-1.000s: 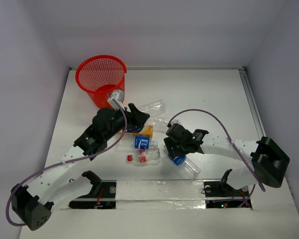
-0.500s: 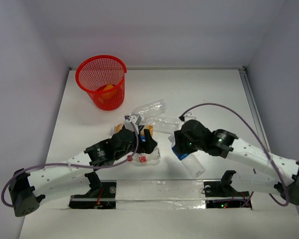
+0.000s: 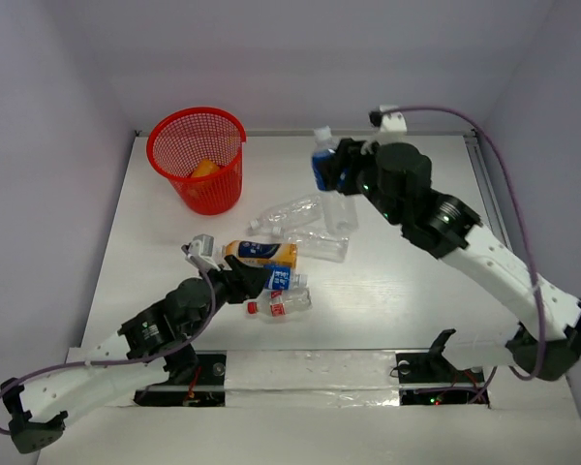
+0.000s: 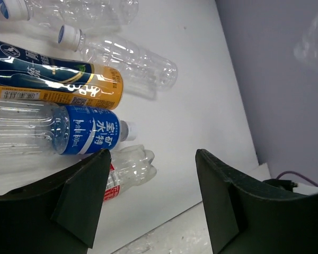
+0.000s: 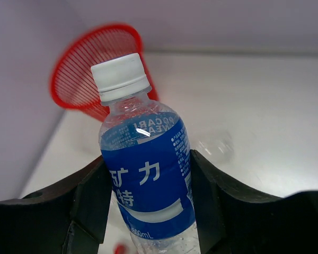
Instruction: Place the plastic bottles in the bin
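On the table [image 3: 416,291] lie five bottles [image 3: 261,254]; bin [image 3: 208,194] and right gripper [image 5: 148,193] hold one each.

The plastic bottles [image 3: 271,254] crowd the counter's [image 3: 416,291] middle; the red mesh bin [image 3: 196,160] fills the far-left corner. The right half lies bare beneath the right arm [image 3: 484,257].

Five clear bottles [image 3: 290,211], two orange bottles [image 3: 261,254], one red bin [image 3: 213,197].

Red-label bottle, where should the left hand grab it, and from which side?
Grip the red-label bottle mid-body, at its label, left hand coming straight down, one finger in front, one behind. It lies flat, crosswise to the arms, bare table in front; the blue-label bottle behind sits close, so expect a snug fit.
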{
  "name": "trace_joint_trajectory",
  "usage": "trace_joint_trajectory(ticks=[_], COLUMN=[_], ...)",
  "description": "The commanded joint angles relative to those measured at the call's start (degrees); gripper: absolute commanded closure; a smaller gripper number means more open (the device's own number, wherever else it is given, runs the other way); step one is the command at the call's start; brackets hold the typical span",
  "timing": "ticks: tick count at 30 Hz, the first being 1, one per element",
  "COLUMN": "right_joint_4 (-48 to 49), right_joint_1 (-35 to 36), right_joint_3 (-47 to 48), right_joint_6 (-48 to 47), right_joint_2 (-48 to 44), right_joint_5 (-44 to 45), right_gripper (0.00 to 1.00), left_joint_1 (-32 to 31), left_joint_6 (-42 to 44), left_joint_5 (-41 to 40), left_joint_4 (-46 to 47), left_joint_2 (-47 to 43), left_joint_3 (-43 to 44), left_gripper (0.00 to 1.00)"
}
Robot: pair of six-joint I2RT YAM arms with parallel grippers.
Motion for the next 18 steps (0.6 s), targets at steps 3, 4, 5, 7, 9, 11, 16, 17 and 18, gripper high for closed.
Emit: trace_joint_trajectory(ticks=[3,4,5,7,9,11,16,17,18], right_joint_4=[29.5,32.8,34.3,38.6,40.7,42.5,45.9,46.2,46.4], right_joint_1=[0.1,-0.5,-0.5,-0.5,-0.5,-0.5,-0.5,-0.5,-0.5], right_joint_3=[15.8,18.7,21.5,30.6,32.7,39.4,53.1,57.5,59.6], right_joint_6=[-2.4,-1.3,-0.1,3.5,4.4,4.9,6.7,7.2,7.8], right_joint_2=[18.6,21.8,24.8,33.0,37.7,44.7,57.9,60.0,63.7], right_joint_5=[-10.4,-11.4,-12.5,-14.9,-15.2,-14.3,-9.3,-8.5,-7.5], right_gripper=[0.58,0.58,0.58,0.57,0.57,0.57,0.55,0.55,0.55], left_joint_1=[-0.3,-0.3,-0.3,-0.3,-0.3,-0.3,-0.3,-0.3,-0.3], left_joint_6=[-5.0,-5.3,-6.1,-7.4,-8.5,-9.4,-10.4,-10.3,-10.3], left_joint_5=[-1.5,-1.2,-0.6,0.2,0.2,0.1,0.6,0.4,0.4], left_joint_4=[-3.7,-4.4,-4.6,-5.7,-6.4,-6.8,-5.6,-5.6,-5.7], left_joint_2=[-2.9,-2.5,-2.4,-2.7,-3.6,-4.8,-8.2,-8.2,-7.8], left_joint_3=[-1.8,-1.9,-2.5,-3.3,-4.1,-4.9,-7.7,-7.7,-7.7], left_gripper=[0.38,0.38,0.38,0.36,0.35,0.33,0.31,0.31,0.31])
